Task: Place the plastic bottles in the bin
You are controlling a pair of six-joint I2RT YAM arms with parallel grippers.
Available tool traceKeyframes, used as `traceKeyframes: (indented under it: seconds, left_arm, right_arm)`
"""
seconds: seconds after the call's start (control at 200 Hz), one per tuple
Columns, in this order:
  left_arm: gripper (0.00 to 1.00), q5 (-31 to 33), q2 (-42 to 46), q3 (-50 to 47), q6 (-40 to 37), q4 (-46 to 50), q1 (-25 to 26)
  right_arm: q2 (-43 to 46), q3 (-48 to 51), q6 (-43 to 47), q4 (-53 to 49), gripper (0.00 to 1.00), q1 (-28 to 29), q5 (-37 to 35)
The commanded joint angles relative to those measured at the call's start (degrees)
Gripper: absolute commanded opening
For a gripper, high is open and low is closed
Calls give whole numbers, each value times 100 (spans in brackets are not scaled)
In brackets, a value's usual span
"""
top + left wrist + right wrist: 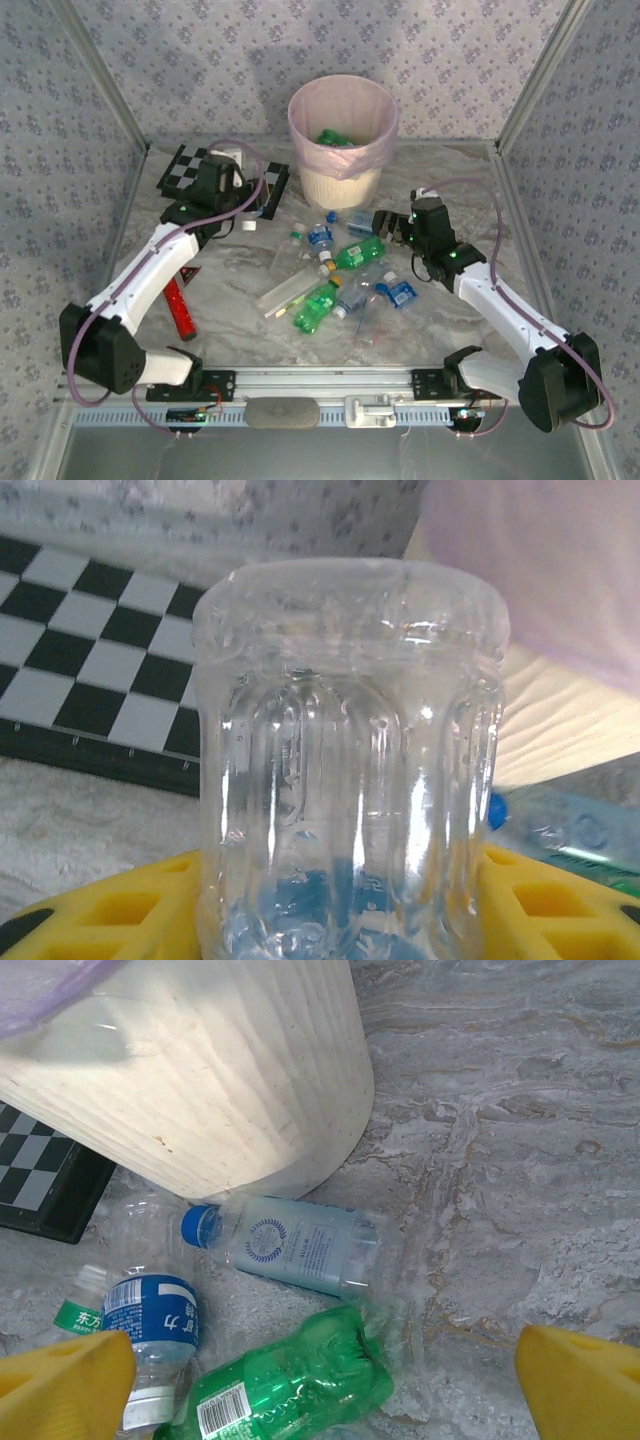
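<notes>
My left gripper (230,168) hangs over the checkerboard, left of the bin (342,165). It is shut on a clear ribbed plastic bottle (350,740), which sits between the yellow fingers (110,910). The cream bin with its pink liner (540,570) stands just to the right; a green bottle (330,137) lies inside. My right gripper (320,1395) is open above the bottles near the bin's foot. Below it lie a clear blue-capped bottle (290,1245), a green bottle (290,1385) and a blue-labelled bottle (155,1325). Several more bottles (330,285) are scattered mid-table.
A black-and-white checkerboard (190,170) lies at the back left. A small red object (180,300) lies beside the left arm, and a white cap (250,225) sits on the bottle in my left gripper. Walls close the table on three sides.
</notes>
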State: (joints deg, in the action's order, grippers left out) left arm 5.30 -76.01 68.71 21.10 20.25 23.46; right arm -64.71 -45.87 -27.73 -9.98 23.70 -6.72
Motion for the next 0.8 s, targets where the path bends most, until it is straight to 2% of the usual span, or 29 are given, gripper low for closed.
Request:
traceKeyframes:
  seconds: [0.0, 0.19, 0.43, 0.55, 0.795]
  left_arm:
    - [54, -269, 157, 502, 52, -374, -8]
    - [54, -707, -165, 1467, -59, -592, 65]
    - [54, -1060, -1226, 2894, -225, -566, 422]
    - [55, -1142, -2176, 4226, -544, -31, 649]
    - [55, -985, -4620, 7747, -774, 1414, 888]
  right_arm:
    - [-23, 78, -118, 136, 99, -25, 23]
    - [41, 71, -140, 96, 99, -15, 55]
    - [277, 122, -207, 58, 99, -12, 0]
    - [377, 121, -215, -57, 99, -11, 30]
    - [810, 323, -347, -113, 99, 8, -99]
